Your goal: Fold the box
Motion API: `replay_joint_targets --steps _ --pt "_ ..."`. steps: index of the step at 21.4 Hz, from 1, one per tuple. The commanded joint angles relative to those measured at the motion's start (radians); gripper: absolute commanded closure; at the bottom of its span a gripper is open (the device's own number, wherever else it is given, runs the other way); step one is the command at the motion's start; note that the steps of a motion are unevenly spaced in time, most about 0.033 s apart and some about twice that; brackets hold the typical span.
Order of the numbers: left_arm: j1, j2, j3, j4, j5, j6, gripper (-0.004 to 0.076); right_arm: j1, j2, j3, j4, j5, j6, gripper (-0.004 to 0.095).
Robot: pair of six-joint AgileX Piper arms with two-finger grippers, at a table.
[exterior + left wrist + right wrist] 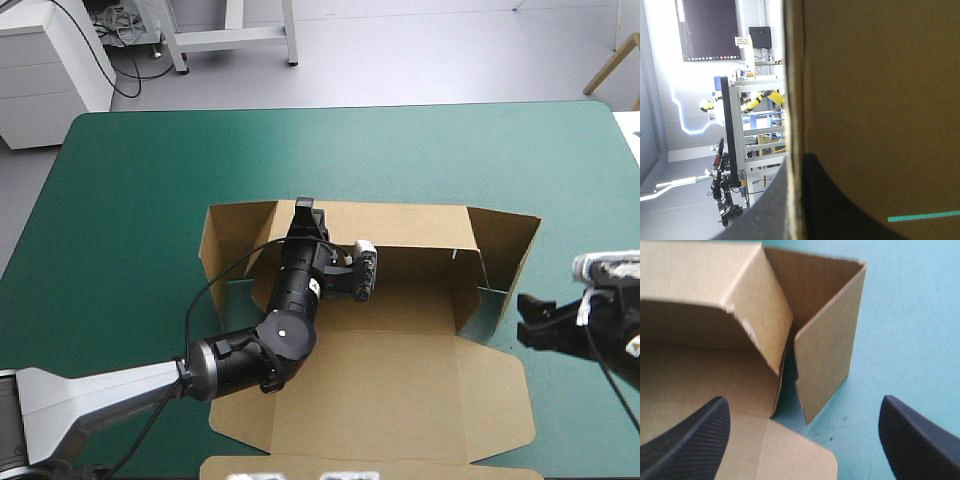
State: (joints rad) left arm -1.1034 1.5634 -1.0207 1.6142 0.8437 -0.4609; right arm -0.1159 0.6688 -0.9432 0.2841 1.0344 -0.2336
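Observation:
The brown box (400, 380) lies mid-table with its back wall and both side flaps raised and its lid flat toward the near edge. My left gripper (304, 212) reaches over the top edge of the back wall near the left corner. In the left wrist view the board's edge (795, 100) runs between the black fingers (840, 205), which are shut on it. My right gripper (545, 335) hovers open just right of the box, apart from it. The right wrist view shows the right side flap (825, 355) and inner flap (760, 315) ahead of the open gripper (802, 405).
Bare teal-green cover (130, 180) surrounds the box on the far side, left and right. The table's right edge lies close behind my right gripper. The lid's front flap (370, 465) reaches the near edge.

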Motion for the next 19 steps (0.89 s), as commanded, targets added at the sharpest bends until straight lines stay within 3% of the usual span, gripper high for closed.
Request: replay_joint_targets --steps 1,8,11,19 --pt "-0.007 -0.044 -0.026 0.068 0.029 -0.017 0.0734 0.003 0.155 -0.176 -0.012 -0.064 0.023 0.0171" --pt "-0.007 -0.044 -0.026 0.068 0.039 -0.017 0.0734 0.003 0.634 -0.525 0.013 -0.063 0.033 0.0171" --pt "-0.007 -0.044 -0.026 0.068 0.039 -0.011 0.0734 0.003 0.816 -0.626 0.059 0.013 0.033 0.0171" --pt "-0.007 -0.044 -0.026 0.068 0.057 -0.107 0.0734 0.003 0.929 -0.653 0.067 0.166 -0.024 0.0171"
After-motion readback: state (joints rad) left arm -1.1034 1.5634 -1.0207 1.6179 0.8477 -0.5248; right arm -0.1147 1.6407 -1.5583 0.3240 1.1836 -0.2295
